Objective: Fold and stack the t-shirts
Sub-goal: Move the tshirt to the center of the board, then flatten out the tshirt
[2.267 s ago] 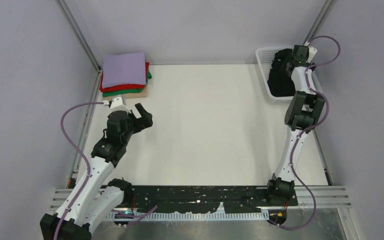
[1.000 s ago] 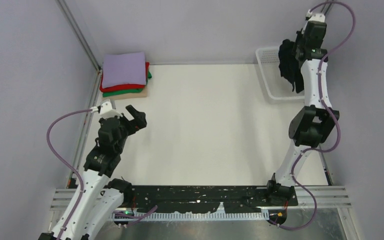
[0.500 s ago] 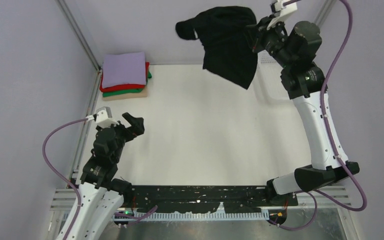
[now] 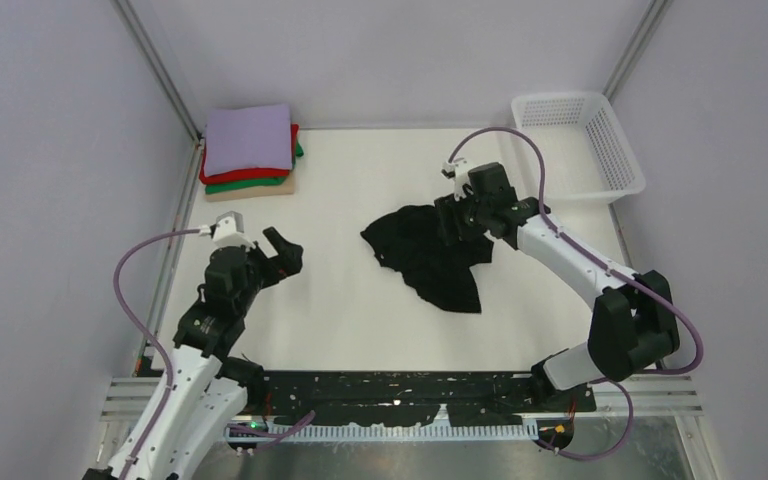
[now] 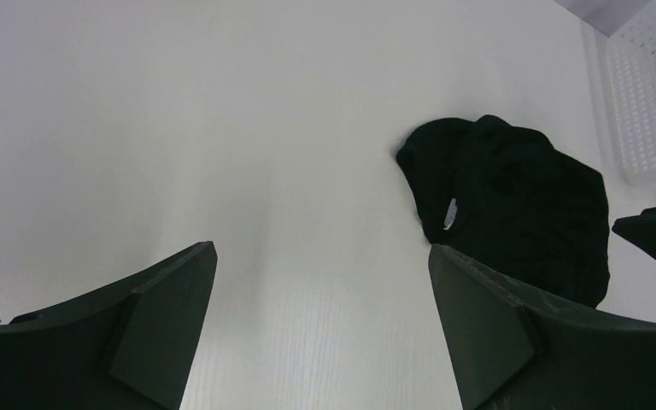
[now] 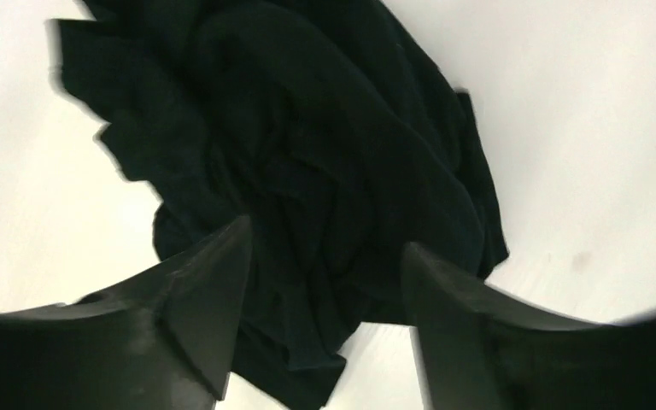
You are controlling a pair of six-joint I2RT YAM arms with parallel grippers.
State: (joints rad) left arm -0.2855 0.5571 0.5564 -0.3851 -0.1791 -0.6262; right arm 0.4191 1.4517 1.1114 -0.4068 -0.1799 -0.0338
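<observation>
The black t-shirt [image 4: 426,256] lies crumpled near the middle of the bench [image 4: 360,170], a little toward the right edge. The right gripper [image 4: 457,222] sits over its far right part, released: in the right wrist view the two fingers [image 6: 201,299] stand wide apart with bunched cloth lying between and beyond them, not pinched. From above, the gripper and wrist cover that corner of the shirt.

The left gripper [image 4: 282,250] hovers toward the left edge, well apart from the shirt, also released and holding nothing.

At the far left corner sits a folded stack: the lavender t-shirt [image 4: 248,138] on top, then the red t-shirt [image 4: 247,175], the green t-shirt [image 4: 232,185] and the tan t-shirt [image 4: 251,192], only their edges showing. The white mesh basket [image 4: 620,150] stands at the far right corner, apart from the right arm.

The left wrist view shows a small pale label [image 5: 450,213] near the shirt's edge, too small to make out from above. The right wrist view shows the folds and a ragged outline, while only the top view shows the stack.
</observation>
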